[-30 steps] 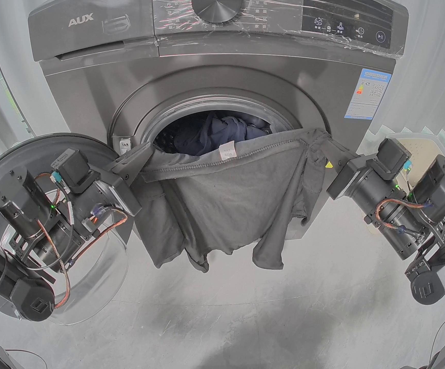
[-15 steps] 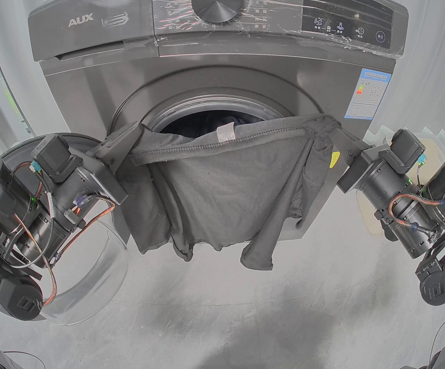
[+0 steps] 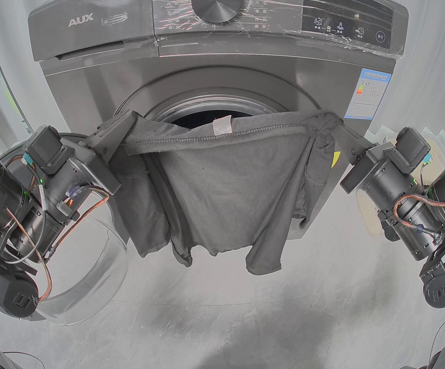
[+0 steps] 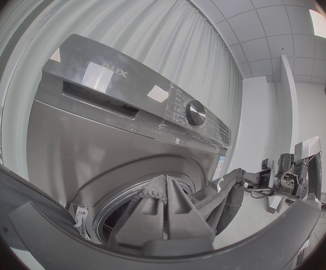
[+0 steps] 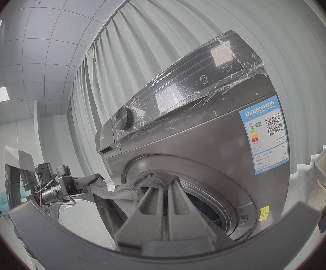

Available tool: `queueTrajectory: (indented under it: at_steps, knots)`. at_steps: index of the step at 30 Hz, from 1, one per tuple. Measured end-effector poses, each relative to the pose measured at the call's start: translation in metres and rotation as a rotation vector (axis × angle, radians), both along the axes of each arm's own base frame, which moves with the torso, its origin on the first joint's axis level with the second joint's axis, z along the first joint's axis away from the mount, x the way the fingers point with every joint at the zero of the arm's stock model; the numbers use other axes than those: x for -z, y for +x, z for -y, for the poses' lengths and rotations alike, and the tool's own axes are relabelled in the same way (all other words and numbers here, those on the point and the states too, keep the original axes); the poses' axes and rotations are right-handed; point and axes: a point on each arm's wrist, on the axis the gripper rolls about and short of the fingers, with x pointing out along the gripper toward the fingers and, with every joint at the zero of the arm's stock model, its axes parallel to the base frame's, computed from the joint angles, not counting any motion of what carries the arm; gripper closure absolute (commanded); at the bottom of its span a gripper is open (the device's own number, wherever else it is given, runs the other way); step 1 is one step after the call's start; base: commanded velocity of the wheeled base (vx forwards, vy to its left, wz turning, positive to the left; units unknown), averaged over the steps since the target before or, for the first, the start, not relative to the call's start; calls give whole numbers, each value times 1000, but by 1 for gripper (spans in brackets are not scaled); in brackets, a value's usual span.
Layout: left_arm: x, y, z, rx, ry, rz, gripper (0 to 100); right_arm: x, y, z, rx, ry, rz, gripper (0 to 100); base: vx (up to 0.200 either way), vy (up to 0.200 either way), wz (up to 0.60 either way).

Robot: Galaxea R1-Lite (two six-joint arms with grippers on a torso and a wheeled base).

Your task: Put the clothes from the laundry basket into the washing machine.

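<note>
A dark grey knitted cotton T-shirt (image 3: pixel 222 180) hangs stretched in front of the round drum opening (image 3: pixel 202 117) of the grey metal front-loading washing machine (image 3: pixel 104 83). Its top hem, with a small white sewn-in label (image 3: pixel 222 125) at 12 o'clock, runs nearly level across the opening, and the body drapes down toward 6 o'clock, clear of the floor. The left end effector (image 3: pixel 122 124) sits at 9 o'clock of the opening, its dark fingers pressed together on one corner of the hem; the left wrist view shows cloth bunched at the fingertips (image 4: pixel 159 186). The right end effector (image 3: pixel 338 126) sits at 3 o'clock, pinching the opposite corner in the same way. The machine's round glass door (image 3: pixel 79 283) stands swung open at 8 o'clock, beneath the left arm.
</note>
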Motion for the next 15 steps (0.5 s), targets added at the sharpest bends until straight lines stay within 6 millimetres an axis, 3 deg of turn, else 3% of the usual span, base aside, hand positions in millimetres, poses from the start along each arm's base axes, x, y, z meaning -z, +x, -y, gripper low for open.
queueTrajectory:
  at_steps: [15]
  knots:
    - [-3, -2, 0, 2, -5, 10, 100, -2, -2, 0, -3, 3, 6, 100, 0, 0, 0]
